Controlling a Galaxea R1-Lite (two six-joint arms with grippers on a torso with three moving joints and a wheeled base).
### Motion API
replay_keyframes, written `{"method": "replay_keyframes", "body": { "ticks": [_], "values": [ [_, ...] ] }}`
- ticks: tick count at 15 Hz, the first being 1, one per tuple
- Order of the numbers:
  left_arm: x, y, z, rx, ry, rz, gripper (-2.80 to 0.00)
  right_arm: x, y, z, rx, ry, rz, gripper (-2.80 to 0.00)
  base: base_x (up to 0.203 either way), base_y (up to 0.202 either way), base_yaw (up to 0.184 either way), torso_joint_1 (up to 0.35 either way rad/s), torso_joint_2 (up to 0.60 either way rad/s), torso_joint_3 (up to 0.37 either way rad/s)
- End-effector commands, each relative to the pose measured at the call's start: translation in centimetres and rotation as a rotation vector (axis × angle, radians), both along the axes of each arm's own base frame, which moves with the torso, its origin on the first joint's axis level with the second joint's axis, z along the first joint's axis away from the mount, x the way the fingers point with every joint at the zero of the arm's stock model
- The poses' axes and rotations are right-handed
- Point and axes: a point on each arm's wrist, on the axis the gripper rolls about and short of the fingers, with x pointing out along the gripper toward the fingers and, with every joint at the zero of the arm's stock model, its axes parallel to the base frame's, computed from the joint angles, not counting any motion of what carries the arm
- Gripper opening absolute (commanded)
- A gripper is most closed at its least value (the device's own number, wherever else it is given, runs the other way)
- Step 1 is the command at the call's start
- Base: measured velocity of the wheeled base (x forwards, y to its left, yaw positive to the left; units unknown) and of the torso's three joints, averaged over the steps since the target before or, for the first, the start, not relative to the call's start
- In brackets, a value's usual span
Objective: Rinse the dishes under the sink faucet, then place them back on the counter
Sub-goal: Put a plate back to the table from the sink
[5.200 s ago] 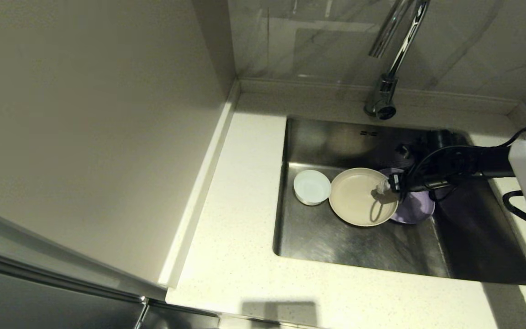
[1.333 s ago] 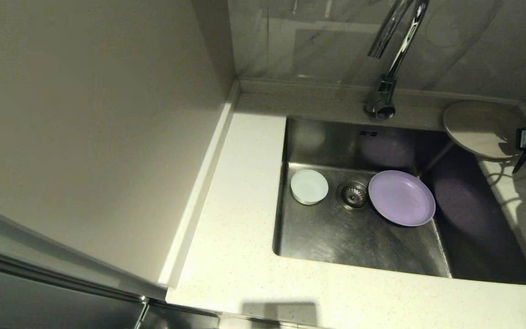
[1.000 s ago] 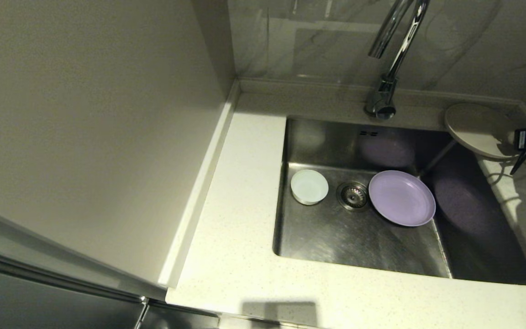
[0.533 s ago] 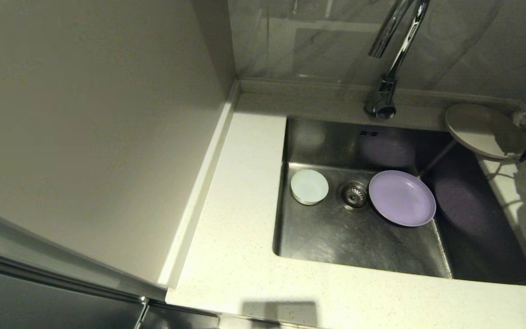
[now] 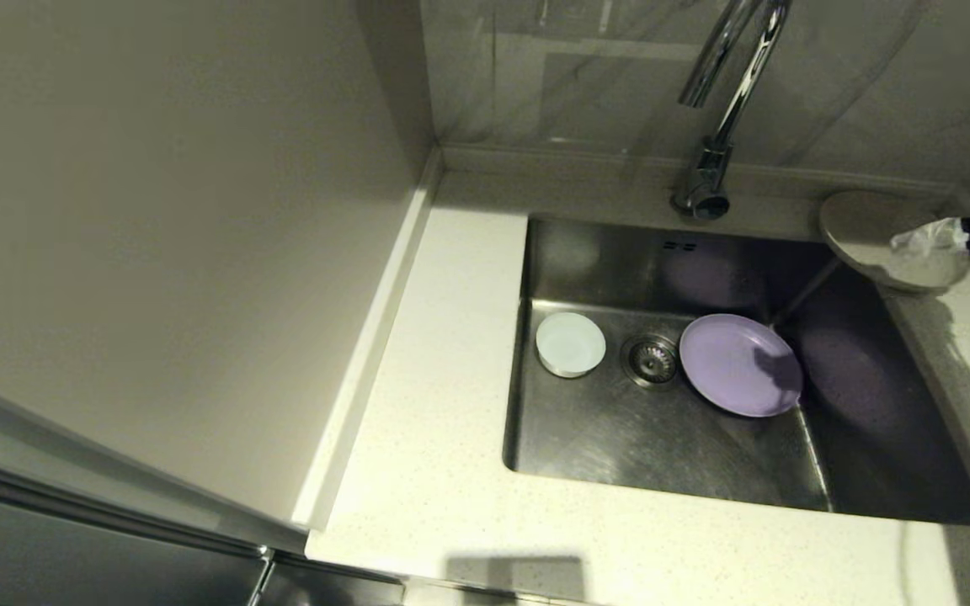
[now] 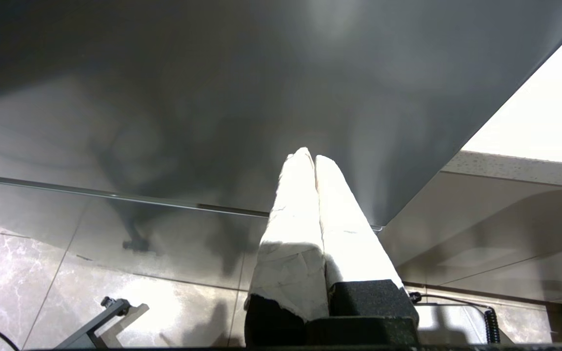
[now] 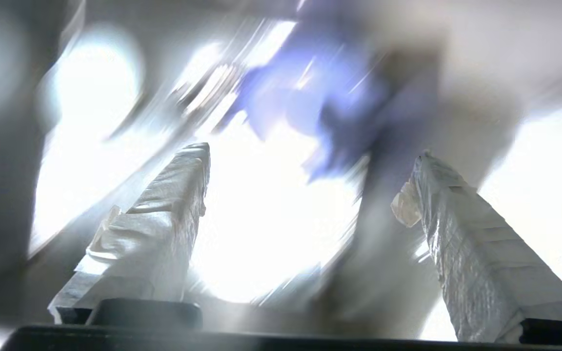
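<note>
Right gripper (image 7: 310, 195) hangs at the far right edge with fingers spread wide, gripping nothing, just beside the beige plate (image 5: 881, 240) on the bench (image 5: 451, 438) corner. Lilac plate (image 5: 738, 366) and white bowl (image 5: 570, 343) sit in the sink (image 5: 620, 438). Left gripper (image 6: 310, 161) is parked, fingers pressed together.

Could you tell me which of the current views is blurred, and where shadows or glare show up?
Right wrist view: heavily motion-smeared, only the right gripper fingers sharp, bright washout between them. Head view: sharp; a dark shadow falls on the purple plate; the faucet glints. Left wrist view: sharp, the left gripper brightly lit.
</note>
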Motion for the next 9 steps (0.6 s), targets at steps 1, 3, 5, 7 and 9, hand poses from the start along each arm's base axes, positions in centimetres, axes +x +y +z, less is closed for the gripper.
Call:
{"method": "replay_keyframes", "body": {
  "ticks": [1,3,5,7,9],
  "values": [
    [0.0,0.0,0.0,0.0,-0.002,0.001,-2.8,-4.8,5.6,-0.1,0.072,0.278,0.08,0.0,0.0,0.0,0.0,0.0,0.0,0.0],
    [0.0,0.0,0.0,0.0,-0.002,0.001,-2.8,-5.3,7.8,-1.0,0.079,0.394,0.132,0.0,0.0,0.0,0.0,0.0,0.0,0.0],
    [0.0,0.0,0.0,0.0,-0.002,0.001,-2.8,-4.2,8.7,-2.7,0.035,0.468,0.201,0.0,0.0,0.0,0.0,0.0,0.0,0.0],
    [0.0,0.0,0.0,0.0,-0.002,0.001,-2.8,-3.0,8.8,-4.6,-0.067,0.523,0.309,0.0,0.0,0.0,0.0,0.0,0.0,0.0],
    [0.0,0.0,0.0,0.0,-0.002,0.001,-2.8,-1.5,8.9,-6.2,-0.117,0.553,0.374,0.0,0.0,0.0,0.0,0.0,0.0,0.0]
  ]
}}
